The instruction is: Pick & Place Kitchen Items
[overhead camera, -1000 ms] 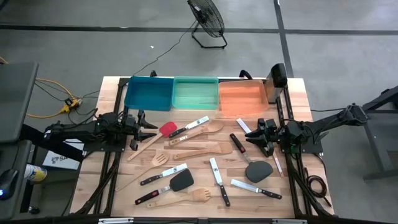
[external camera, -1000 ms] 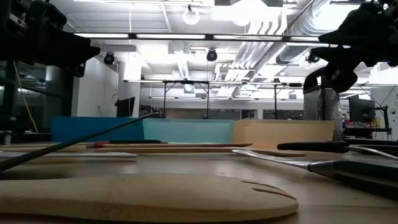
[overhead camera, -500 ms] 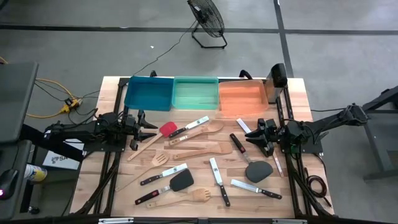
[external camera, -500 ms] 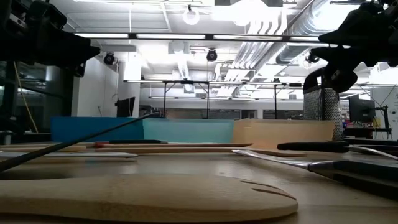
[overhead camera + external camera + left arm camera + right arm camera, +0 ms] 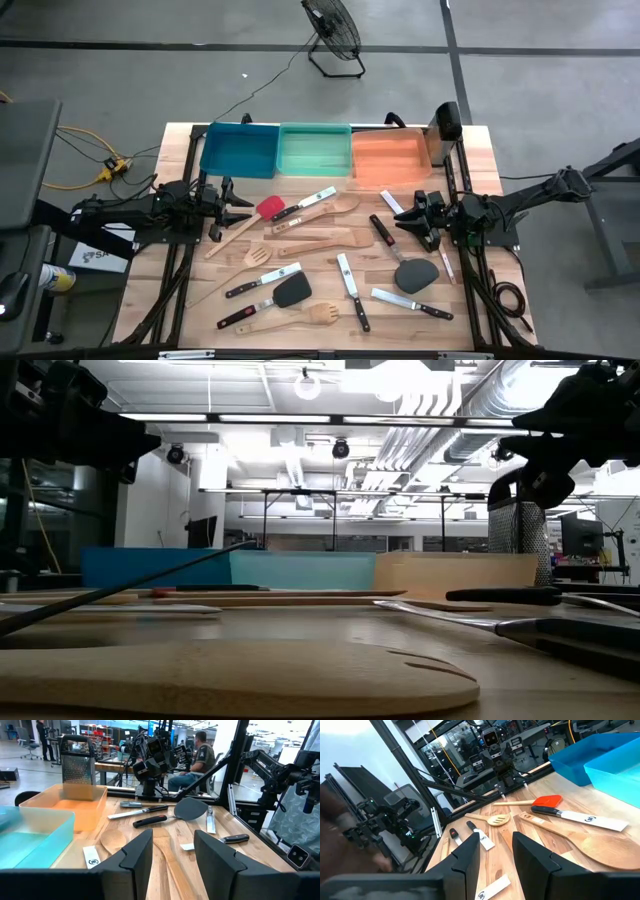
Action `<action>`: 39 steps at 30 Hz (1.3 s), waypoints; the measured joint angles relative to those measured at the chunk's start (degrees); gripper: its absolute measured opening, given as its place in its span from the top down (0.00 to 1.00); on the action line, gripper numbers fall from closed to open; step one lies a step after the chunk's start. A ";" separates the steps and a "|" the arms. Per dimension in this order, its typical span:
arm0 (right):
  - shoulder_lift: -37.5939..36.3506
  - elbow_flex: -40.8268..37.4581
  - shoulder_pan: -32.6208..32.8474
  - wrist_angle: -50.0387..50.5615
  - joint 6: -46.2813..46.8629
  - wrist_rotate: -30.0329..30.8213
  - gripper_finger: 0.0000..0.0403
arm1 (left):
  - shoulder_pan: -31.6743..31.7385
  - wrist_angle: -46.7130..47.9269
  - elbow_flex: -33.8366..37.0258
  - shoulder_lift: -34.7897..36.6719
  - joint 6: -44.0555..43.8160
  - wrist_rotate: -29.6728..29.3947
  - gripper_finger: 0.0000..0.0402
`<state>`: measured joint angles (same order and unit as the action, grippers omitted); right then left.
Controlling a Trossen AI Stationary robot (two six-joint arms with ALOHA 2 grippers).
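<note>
Wooden and steel kitchen items (image 5: 320,250) lie scattered mid-counter (image 5: 480,160), between both claws. Left claw (image 5: 240,207), parted and empty, hovers beside the red-headed spatula (image 5: 268,208); right claw (image 5: 402,222) likewise parted, empty.

floor: grey concrete, dark seams | fan (image 5: 333,33): black, standing behind table | ceiling (image 5: 330,400): bright lamps, white pipes | person (image 5: 200,760): seated beyond table

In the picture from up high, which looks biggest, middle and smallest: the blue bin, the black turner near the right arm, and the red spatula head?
Largest to smallest in the high view:
1. Blue bin
2. Black turner, counting its flat head
3. Red spatula head
All three lie at table level, so nearness to the camera hardly changes the order.
</note>
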<state>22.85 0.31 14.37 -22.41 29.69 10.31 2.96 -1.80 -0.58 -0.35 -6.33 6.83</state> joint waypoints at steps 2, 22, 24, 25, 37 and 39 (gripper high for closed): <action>-0.01 0.01 0.00 0.00 0.00 -0.01 0.73 | 0.00 0.00 0.00 0.01 0.00 0.00 0.64; -0.02 -0.02 0.00 -0.16 4.53 0.02 0.73 | 0.02 0.00 0.00 -0.01 0.00 0.00 0.64; -0.02 0.01 0.00 -0.50 8.98 0.15 0.73 | 0.01 0.00 0.00 0.01 0.00 0.01 0.64; -0.03 -0.02 -0.01 -0.55 11.50 0.19 0.73 | 0.01 0.00 0.00 -0.01 0.00 0.00 0.64; -0.04 0.28 -0.01 7.35 32.51 -5.89 0.74 | 0.02 0.00 0.00 0.00 0.00 0.01 0.64; 0.01 1.42 0.00 11.43 33.09 -7.88 0.76 | 0.00 0.00 0.00 -0.01 0.00 0.00 0.64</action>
<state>22.85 1.73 14.37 -10.98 62.79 2.43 2.96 -1.80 -0.58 -0.36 -6.33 6.83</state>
